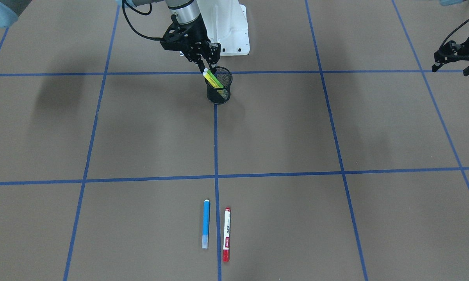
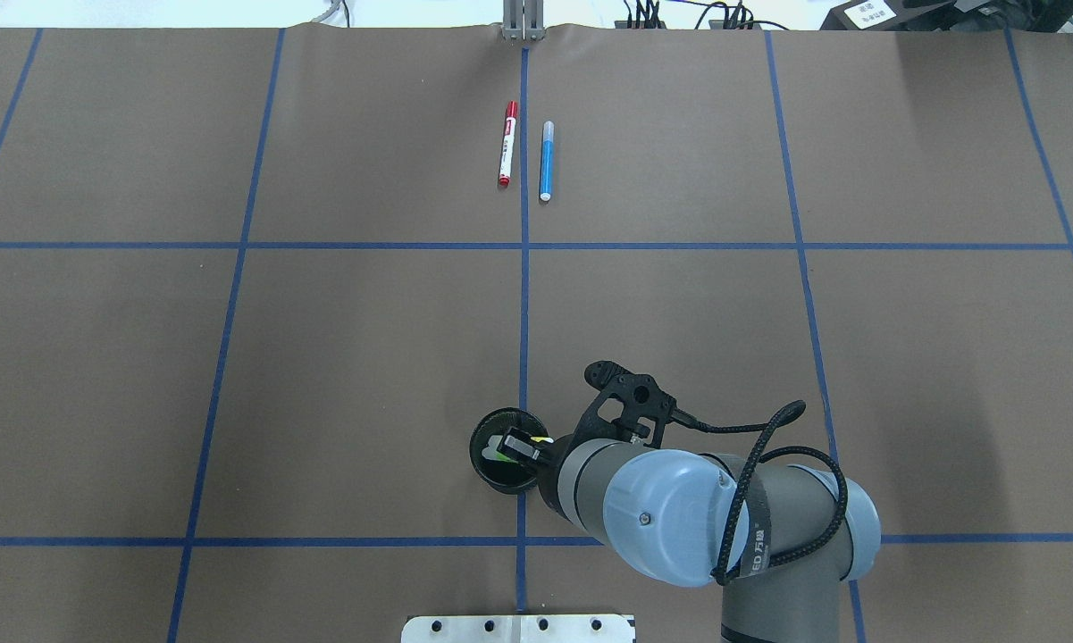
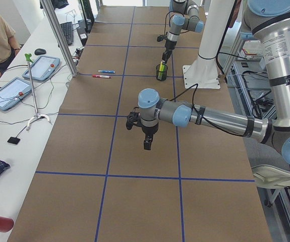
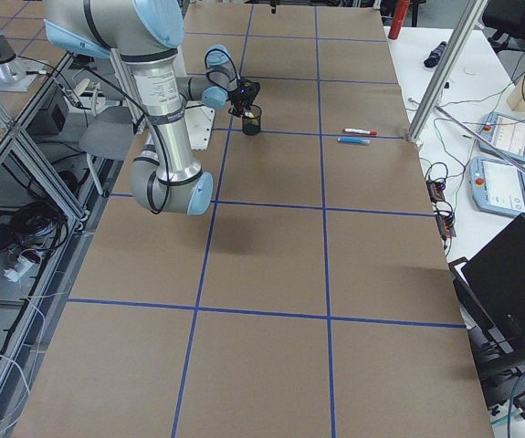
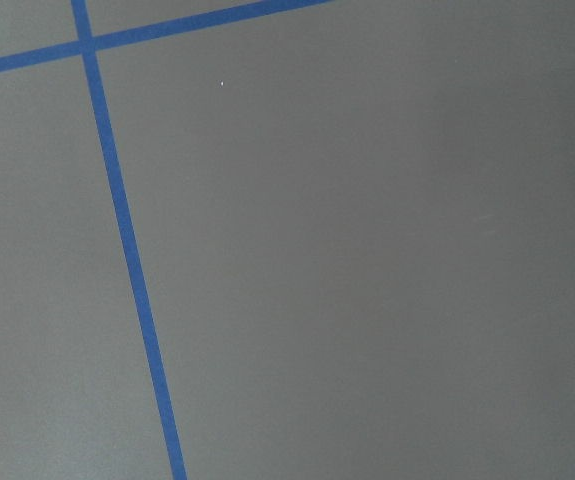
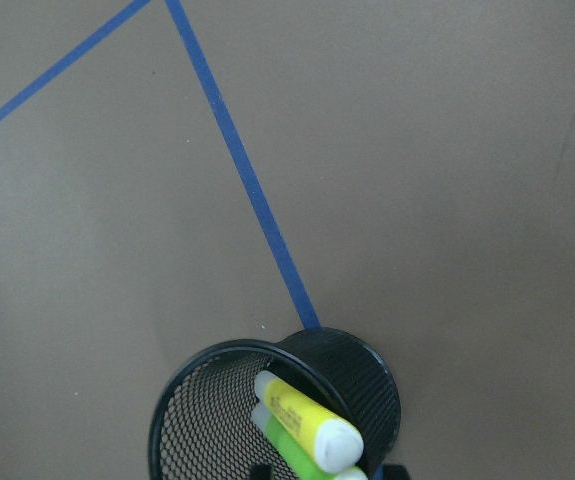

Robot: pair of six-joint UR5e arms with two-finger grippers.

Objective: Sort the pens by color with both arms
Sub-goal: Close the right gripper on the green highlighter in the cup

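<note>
Brown-papered table (image 1: 101, 128): spread right gripper (image 1: 209, 69) straddles upturned caps of the yellow highlighter (image 6: 302, 418) and green highlighter (image 6: 289, 447) leaning in the black mesh cup (image 1: 219, 95); left gripper (image 1: 451, 69), open, well apart from that cup.

The lower ends of the yellow highlighter (image 6: 297, 410) and the green highlighter (image 6: 292, 455) are hidden inside the black mesh cup (image 6: 367, 380). At the bottom edge of the right wrist view the right pincer (image 1: 209, 67) is cut off, so its grip cannot be told. The left pincer (image 1: 451, 70) runs off the right edge of the front-facing view.
</note>
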